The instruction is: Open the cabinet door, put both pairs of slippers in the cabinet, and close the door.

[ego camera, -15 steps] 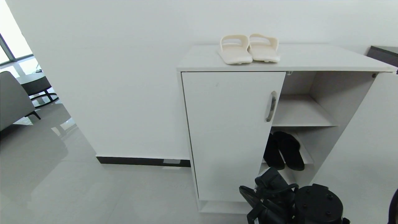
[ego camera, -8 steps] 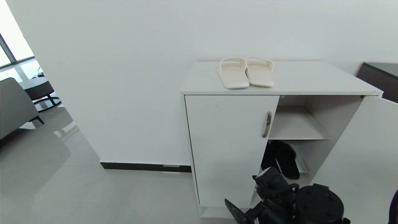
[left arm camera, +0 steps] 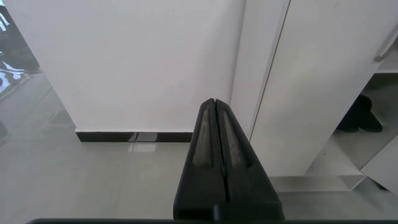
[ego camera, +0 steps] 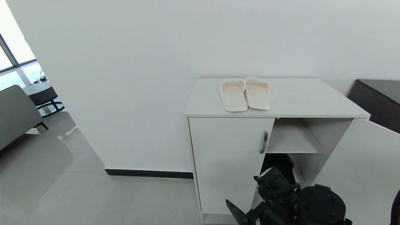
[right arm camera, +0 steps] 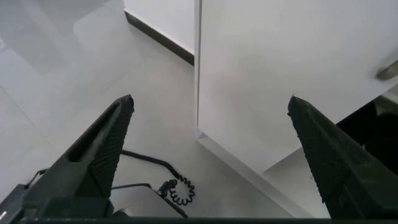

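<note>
Head view places the cream slippers (ego camera: 244, 94) side by side on the cabinet top (ego camera: 297, 100), long axes front-to-back, well above both low claws: left gripper (left arm camera: 215, 103) closed and empty, right gripper (right arm camera: 210, 99) spread wide and empty.

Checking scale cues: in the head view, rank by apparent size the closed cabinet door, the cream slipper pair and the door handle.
Largest: closed cabinet door
Middle: cream slipper pair
Smallest: door handle

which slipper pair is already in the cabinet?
The black pair, low in the right compartment, whose door stands open. The cream pair lies outside, on the cabinet top.
</note>
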Motion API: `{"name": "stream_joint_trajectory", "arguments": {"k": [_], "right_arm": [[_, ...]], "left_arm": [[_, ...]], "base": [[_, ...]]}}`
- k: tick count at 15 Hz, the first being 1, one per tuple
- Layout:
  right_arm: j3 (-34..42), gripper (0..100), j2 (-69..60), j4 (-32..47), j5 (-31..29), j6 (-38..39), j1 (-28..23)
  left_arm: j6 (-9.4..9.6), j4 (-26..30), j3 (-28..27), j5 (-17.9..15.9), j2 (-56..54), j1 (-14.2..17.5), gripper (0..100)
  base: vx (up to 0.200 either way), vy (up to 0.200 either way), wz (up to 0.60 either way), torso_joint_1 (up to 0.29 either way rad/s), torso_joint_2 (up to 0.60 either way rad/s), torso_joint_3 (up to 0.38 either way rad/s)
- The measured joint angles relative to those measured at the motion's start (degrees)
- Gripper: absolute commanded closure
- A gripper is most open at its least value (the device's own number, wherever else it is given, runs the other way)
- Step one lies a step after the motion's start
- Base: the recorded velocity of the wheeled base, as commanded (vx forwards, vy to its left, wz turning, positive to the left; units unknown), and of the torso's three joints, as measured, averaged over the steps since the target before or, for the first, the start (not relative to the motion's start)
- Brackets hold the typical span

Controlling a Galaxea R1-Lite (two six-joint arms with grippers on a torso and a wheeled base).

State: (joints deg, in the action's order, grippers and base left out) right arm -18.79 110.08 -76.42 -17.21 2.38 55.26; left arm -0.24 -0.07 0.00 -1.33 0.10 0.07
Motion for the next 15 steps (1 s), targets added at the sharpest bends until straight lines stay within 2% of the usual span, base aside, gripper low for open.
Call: {"name": "stream_joint_trajectory", "arguments": {"k": [11, 15], "right_arm": [[0.0, 0, -0.02, -0.11, 0.17, 0.11, 0.0], [0.33, 0, 0.01, -3.89, 0.63, 0.24, 0.0]], "left_arm": [[0.0, 0.0, 0.0, 0.0, 0.0, -0.02, 100], [0.0, 0.0, 0.0, 0.07, 0.0, 0.0, 100]], "base": [[0.0, 0.0, 0.0, 0.262, -0.55, -0.299], [0.0, 0.0, 0.0, 0.192, -0.39, -0.206]]}}
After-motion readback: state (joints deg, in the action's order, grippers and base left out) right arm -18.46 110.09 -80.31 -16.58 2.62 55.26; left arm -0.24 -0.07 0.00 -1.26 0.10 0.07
